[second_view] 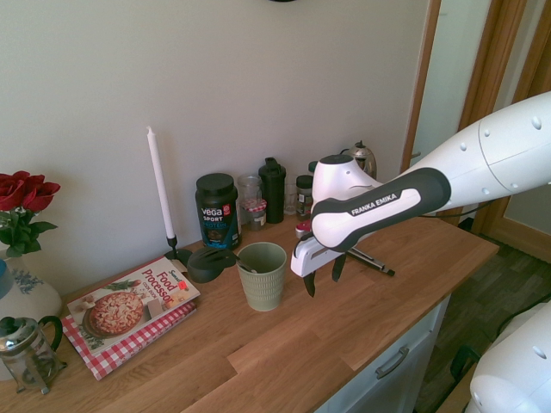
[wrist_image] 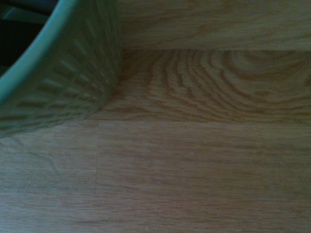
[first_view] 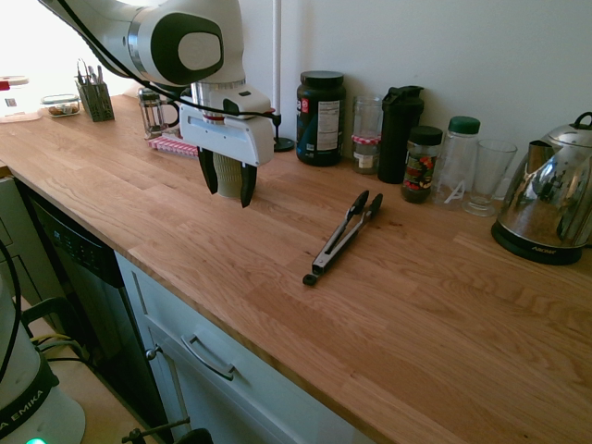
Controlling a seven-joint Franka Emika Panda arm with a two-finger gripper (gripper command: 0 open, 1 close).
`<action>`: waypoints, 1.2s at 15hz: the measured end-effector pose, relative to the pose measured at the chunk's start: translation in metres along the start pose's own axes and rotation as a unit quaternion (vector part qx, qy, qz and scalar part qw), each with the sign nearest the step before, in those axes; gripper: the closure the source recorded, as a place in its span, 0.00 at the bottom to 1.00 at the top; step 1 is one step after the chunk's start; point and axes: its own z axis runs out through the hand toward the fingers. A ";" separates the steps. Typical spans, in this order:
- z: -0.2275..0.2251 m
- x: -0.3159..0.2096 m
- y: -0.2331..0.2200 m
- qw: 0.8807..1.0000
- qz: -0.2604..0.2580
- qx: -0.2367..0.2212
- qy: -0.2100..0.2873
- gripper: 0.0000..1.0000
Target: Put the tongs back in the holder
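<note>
The tongs (first_view: 344, 236) lie flat on the wooden counter, black tips toward the wall and knob end toward the front edge. In the second exterior view only a short part of the tongs (second_view: 372, 261) shows behind the arm. The holder (second_view: 263, 275), a sage-green ribbed cup, stands upright in the middle of the counter. It fills the corner of the wrist view (wrist_image: 58, 73). My gripper (first_view: 228, 190) hangs open and empty just above the counter, right beside the holder (first_view: 227, 173) and well apart from the tongs. From the other side the gripper (second_view: 324, 280) points down between the two.
Along the wall stand a black tub (first_view: 320, 118), jars, a black shaker bottle (first_view: 400, 129), a glass (first_view: 487, 176) and a steel kettle (first_view: 548, 205). A cookbook (second_view: 133, 310), a candle (second_view: 160, 185) and a French press (second_view: 30, 351) sit beyond the holder, and a black ladle leans in it.
</note>
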 end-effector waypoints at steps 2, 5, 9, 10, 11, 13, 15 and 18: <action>0.003 0.002 0.001 1.000 0.001 -0.001 -0.004 0.00; -0.024 0.023 -0.006 0.999 -0.033 0.004 0.016 0.00; -0.070 0.081 0.002 0.998 -0.061 0.007 0.034 0.00; -0.072 0.097 0.002 0.997 -0.063 0.009 0.036 0.00; -0.070 0.114 0.003 0.997 -0.064 0.008 0.035 0.00; -0.054 0.146 0.006 0.997 -0.061 0.007 0.040 0.00; -0.033 0.171 0.010 0.998 -0.055 0.006 0.043 0.00; -0.012 0.197 0.015 0.998 -0.050 -0.001 0.037 0.00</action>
